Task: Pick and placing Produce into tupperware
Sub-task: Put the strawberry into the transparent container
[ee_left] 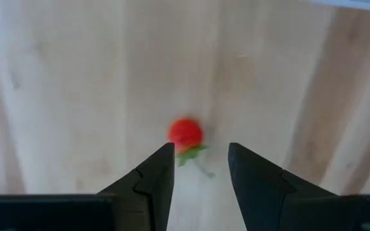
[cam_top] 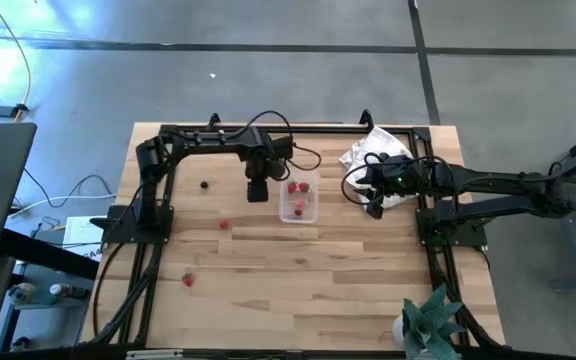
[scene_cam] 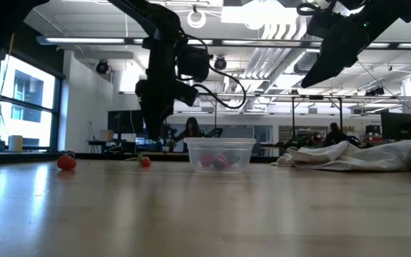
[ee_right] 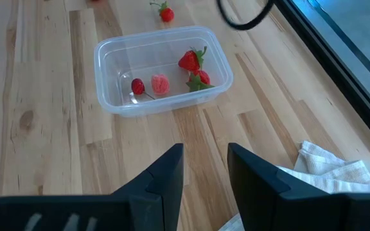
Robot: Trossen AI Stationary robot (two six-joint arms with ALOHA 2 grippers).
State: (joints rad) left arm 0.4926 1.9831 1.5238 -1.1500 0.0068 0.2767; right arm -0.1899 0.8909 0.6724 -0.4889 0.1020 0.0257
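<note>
Hovering just beside the tupperware (cam_top: 299,199), the left gripper (cam_top: 257,191) hangs above the bare wood with its fingers (ee_left: 153,173) a narrow gap apart and nothing between them. Its wrist view looks down on a red, green-stemmed piece of produce (ee_left: 185,133) lying on the table (cam_top: 308,280) just past the fingertips.

The clear tub sits toward the far edge of the table, near the middle, and holds four pieces: a strawberry (ee_right: 189,60), a second red piece with green leaves (ee_right: 200,78), a pale pink berry (ee_right: 160,84) and a small dark red one (ee_right: 137,86).

Loose on the boards are a dark piece (cam_top: 204,184) toward the far left corner and two red ones (cam_top: 223,224) (cam_top: 188,280) nearer the front edge.

The right gripper (cam_top: 373,201) waits raised beside the white cloth (cam_top: 373,150) at the far right, fingers (ee_right: 162,176) slightly parted and empty.
</note>
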